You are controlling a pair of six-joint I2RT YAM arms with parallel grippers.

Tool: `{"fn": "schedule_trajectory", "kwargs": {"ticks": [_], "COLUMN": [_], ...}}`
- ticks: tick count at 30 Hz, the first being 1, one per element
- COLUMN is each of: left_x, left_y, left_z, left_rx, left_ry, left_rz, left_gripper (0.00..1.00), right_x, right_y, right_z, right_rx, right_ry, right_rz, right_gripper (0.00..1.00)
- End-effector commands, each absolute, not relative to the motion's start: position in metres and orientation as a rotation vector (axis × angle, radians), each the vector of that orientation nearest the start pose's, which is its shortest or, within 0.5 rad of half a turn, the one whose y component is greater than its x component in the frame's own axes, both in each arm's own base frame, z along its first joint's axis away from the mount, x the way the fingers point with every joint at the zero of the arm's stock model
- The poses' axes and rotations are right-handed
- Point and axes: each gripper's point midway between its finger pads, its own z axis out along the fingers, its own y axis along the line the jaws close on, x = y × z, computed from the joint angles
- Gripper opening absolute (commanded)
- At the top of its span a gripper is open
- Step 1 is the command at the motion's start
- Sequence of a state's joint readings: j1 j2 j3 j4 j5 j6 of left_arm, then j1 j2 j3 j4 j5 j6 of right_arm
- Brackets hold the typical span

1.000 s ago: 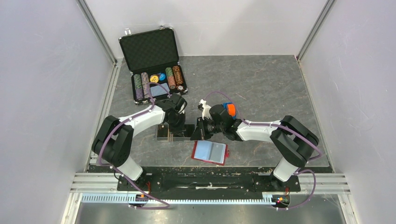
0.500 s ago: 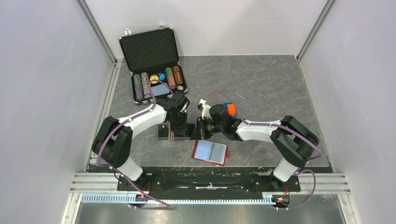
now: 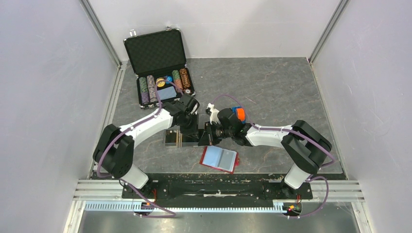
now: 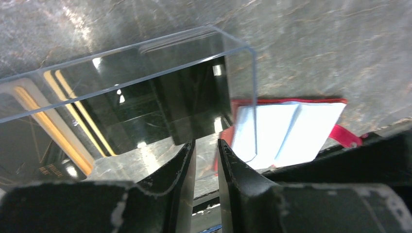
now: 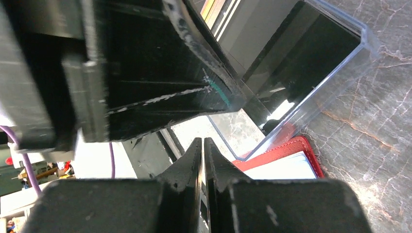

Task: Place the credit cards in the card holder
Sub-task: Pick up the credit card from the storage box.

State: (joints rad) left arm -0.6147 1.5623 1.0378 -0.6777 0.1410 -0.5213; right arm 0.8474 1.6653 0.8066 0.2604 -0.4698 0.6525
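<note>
The clear card holder [image 3: 171, 143] sits on the table between the two arms. Orange-gold credit cards [image 4: 36, 104] stand in its left compartments, and the compartment at its right end [image 4: 194, 92] holds black cards. My left gripper [image 4: 206, 143] hangs just above that right end, its jaws a little apart with nothing between them. From the right, my right gripper [image 5: 202, 141] comes in low beside the holder's [image 5: 335, 58] near corner. It is shut, and no card shows between its fingers. Card edges [image 5: 219, 8] show at the top of the right wrist view.
A red wallet [image 3: 219, 158] lies open on the table just in front of the holder. At the back left, an open black briefcase [image 3: 159, 58] holds rows of poker chips and a pale blue card. Grey walls close in both sides.
My left gripper has shifted a little to the right over the holder and its jaws have parted from shut. The right arm has stayed put.
</note>
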Motion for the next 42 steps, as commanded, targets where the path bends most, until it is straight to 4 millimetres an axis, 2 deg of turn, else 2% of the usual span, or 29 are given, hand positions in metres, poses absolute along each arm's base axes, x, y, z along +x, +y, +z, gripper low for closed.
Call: {"fn": "schedule_trajectory", "kwargs": {"ticks": [1,4,7,11,12,14,18,21,24,28,33,35,42], "left_x": [0.244,0.244,0.244,0.247,0.247,0.248,0.248,0.246,0.245,0.244,0.243,0.242,0.237], "left_y": [-0.243,-0.247,-0.242,-0.219,-0.213,-0.201,-0.185,-0.19,-0.197,-0.203,-0.213,-0.22,-0.236], "left_z": [0.097,0.095,0.089,0.08,0.078,0.075,0.062,0.05,0.039,0.03,0.032,0.033,0.036], "left_rx": [0.147,0.129,0.118,0.085,0.075,0.047,0.007,0.011,0.011,0.008,0.028,0.049,0.11], "left_ry": [2.736,2.729,2.748,2.771,2.777,2.786,2.817,2.851,2.873,2.895,2.886,2.883,2.89], "left_rz": [-0.645,-0.688,-0.648,-0.502,-0.472,-0.441,-0.414,-0.469,-0.515,-0.558,-0.593,-0.615,-0.61], "left_gripper": [0.29,0.29,0.3,0.46,0.48,0.49,0.5,0.49,0.47,0.44,0.32,0.29,0.22], "right_x": [0.204,0.204,0.204,0.21,0.212,0.216,0.223,0.226,0.227,0.227,0.223,0.221,0.215], "right_y": [0.386,0.386,0.385,0.381,0.378,0.374,0.367,0.363,0.359,0.353,0.352,0.353,0.357], "right_z": [0.098,0.098,0.098,0.105,0.107,0.114,0.125,0.125,0.117,0.097,0.075,0.069,0.065], "right_rx": [-0.575,-0.577,-0.58,-0.573,-0.567,-0.554,-0.534,-0.523,-0.511,-0.48,-0.467,-0.472,-0.482], "right_ry": [2.3,2.299,2.3,2.277,2.266,2.242,2.207,2.201,2.224,2.305,2.382,2.401,2.409], "right_rz": [1.303,1.298,1.292,1.254,1.238,1.212,1.172,1.151,1.131,1.094,1.077,1.084,1.136], "right_gripper": [0.06,0.06,0.06,0.06,0.07,0.1,0.23,0.36,0.42,0.47,0.46,0.43,0.22]}}
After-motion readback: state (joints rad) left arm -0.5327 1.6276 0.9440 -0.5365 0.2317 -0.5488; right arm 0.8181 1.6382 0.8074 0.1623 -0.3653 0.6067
